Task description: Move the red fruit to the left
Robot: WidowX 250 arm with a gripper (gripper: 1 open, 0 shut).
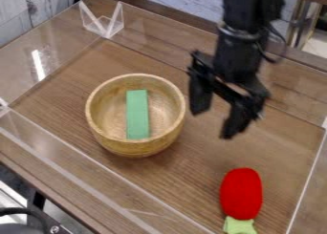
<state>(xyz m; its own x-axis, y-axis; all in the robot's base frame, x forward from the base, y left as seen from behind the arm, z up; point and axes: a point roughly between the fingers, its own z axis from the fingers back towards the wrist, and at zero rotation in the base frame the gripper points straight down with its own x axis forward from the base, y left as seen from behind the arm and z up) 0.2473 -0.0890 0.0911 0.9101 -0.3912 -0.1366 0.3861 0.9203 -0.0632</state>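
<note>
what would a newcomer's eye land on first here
Probably the bright red fruit near the bottom right, its pale green leafy cap pointing to the bottom edge of the picture. Next, the dark robot arm reaching in from the top, somewhat blurred. Then the round wooden bowl left of centre, with a flat green block inside it.
</note>
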